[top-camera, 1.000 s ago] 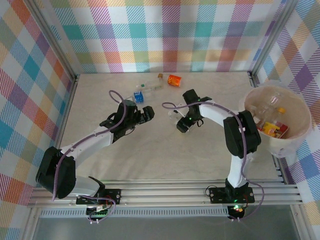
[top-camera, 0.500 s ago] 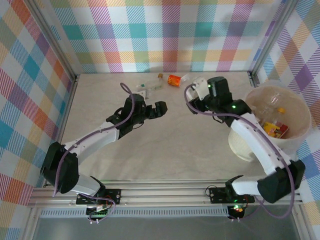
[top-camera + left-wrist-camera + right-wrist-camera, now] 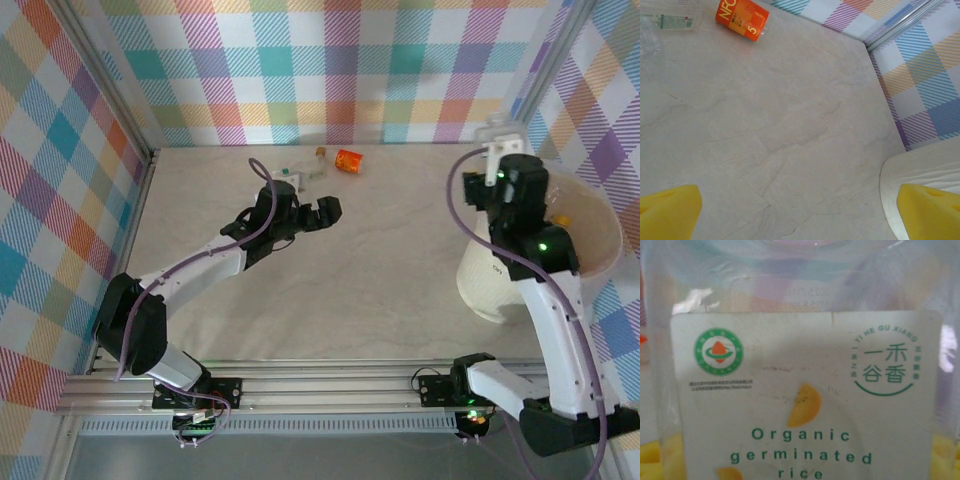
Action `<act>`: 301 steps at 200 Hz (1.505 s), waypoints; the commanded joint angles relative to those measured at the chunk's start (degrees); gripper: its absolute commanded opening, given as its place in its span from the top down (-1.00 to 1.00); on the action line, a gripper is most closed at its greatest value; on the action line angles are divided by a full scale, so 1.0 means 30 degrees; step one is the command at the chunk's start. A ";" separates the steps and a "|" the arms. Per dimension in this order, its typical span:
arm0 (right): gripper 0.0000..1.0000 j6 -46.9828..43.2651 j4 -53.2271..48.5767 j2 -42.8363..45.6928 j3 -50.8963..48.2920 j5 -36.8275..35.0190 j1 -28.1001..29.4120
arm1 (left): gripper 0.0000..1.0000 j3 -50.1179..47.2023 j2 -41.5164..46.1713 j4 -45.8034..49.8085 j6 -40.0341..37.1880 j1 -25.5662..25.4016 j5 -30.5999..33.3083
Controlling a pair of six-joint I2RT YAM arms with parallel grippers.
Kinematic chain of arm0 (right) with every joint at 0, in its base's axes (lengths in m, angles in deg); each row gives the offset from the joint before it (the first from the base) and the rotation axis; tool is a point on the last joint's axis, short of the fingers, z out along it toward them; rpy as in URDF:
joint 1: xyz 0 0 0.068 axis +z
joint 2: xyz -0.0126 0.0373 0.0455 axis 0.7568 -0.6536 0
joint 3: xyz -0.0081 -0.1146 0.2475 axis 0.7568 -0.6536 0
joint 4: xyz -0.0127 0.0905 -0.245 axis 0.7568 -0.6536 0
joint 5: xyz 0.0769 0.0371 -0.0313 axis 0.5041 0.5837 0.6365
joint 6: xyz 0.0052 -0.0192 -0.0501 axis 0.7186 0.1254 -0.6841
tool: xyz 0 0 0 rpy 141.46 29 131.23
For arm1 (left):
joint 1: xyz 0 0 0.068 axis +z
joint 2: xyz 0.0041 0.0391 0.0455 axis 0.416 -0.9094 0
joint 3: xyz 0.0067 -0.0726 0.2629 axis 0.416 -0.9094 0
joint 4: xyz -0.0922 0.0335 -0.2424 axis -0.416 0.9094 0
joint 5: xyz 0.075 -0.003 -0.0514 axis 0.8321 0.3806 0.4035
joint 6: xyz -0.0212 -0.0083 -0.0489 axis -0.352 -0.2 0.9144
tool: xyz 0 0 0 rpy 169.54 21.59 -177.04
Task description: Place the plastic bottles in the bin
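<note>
Right wrist shows the rice-labelled bottle (image 3: 800, 390) pinched in the right end effector (image 3: 497, 148) — overhead, left end effector (image 3: 325, 211) spread.

Cannot see into the left part of the bin (image 3: 478, 282) from above, with the right arm across it. Cannot follow the clear pack (image 3: 805, 390) past any edge of the right wrist view, and find only blur above its label. Cannot see the whole orange bottle (image 3: 741, 18) or clear bottle (image 3: 665, 22), both cut by the left wrist view's top edge.

clear rice pack (image 3: 800, 390) held, cream bin (image 3: 478, 285) beside
</note>
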 commanded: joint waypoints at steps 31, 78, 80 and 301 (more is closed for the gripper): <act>-0.20 0.1911 0.0263 0.1583 -0.1716 -0.2952 -0.4416 | -1.00 0.1673 -0.0546 0.0764 0.0368 -0.0454 -0.0783; -0.42 0.3591 -0.1274 0.1995 -0.2634 -0.3190 -0.6956 | -1.00 0.1983 -0.0443 0.1443 0.0434 -0.0578 -0.0743; -0.43 0.3652 -0.1308 0.2008 -0.2702 -0.3174 -0.7085 | -1.00 0.1978 -0.0416 0.1434 0.0454 -0.0579 -0.0754; -0.99 0.7563 -0.2951 0.0837 0.0606 1.3275 -0.8277 | -1.00 0.1211 0.0127 0.2416 0.0405 -0.0725 0.2604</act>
